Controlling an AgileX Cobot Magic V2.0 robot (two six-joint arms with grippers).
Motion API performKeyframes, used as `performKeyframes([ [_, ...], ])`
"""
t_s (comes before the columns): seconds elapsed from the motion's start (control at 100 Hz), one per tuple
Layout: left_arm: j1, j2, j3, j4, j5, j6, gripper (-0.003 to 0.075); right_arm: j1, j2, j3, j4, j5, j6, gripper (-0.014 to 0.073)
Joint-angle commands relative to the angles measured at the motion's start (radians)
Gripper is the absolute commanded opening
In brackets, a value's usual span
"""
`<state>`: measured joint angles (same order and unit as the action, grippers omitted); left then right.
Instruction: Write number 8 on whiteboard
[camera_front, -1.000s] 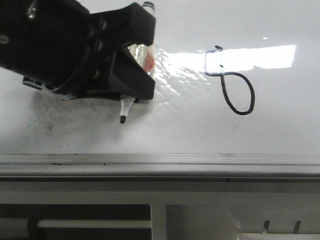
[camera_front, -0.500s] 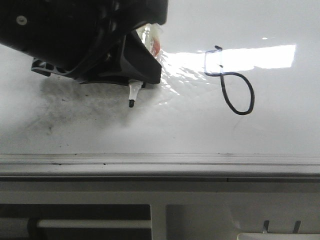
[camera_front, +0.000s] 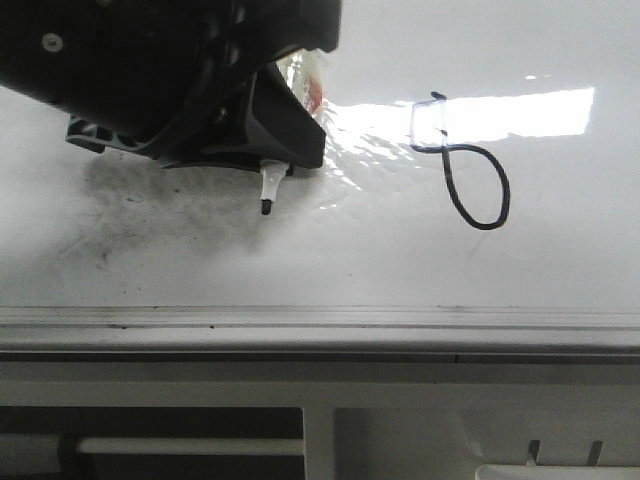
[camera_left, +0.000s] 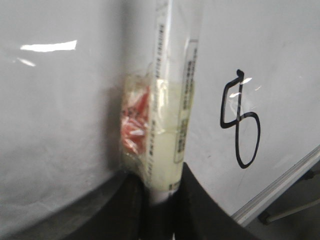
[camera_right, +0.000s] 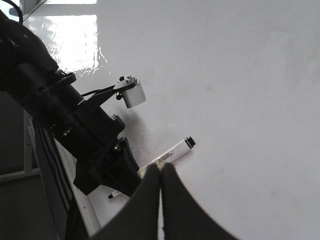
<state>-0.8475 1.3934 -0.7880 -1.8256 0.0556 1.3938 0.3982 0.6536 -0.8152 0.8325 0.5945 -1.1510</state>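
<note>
Whiteboard (camera_front: 560, 270): rigid, glossy; number 8 (camera_front: 462, 160) drawn; marker (camera_left: 167, 115), light, slippery, clamped mid-barrel by left gripper (camera_left: 160, 197); right gripper (camera_right: 161, 172) closed, empty.

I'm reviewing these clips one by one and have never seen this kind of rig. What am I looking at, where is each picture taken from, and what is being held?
This is a robot with two arms, each ending in jaws. One picture looks forward over a whiteboard lying flat; the other two come from cameras on each wrist.

In the front view the big black shape is the left gripper. It is shut on a marker, whose black tip points down over the board, left of the drawing. Whether it touches is unclear.

On the board is a hand-drawn number 8: a small boxy upper loop joined to a larger oval one.

The right gripper is closed and holds nothing; its camera sees the left arm and marker from the far side.
</note>
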Motion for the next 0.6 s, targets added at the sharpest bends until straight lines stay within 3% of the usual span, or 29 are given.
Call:
performKeyframes([
  [0.0,0.009,0.008,-0.019,-0.034,-0.127,0.001,0.0017,-0.008,0.002,-0.032,0.037,-0.061,-0.001,-0.0063],
  [0.39,0.009,0.008,-0.019,-0.034,-0.147,0.001,0.004,-0.008,0.002,-0.032,0.037,-0.065,-0.001,-0.0063],
  [0.59,0.009,0.008,-0.019,-0.037,-0.149,0.001,0.0206,-0.008,0.002,-0.032,0.037,-0.065,-0.001,-0.0063],
])
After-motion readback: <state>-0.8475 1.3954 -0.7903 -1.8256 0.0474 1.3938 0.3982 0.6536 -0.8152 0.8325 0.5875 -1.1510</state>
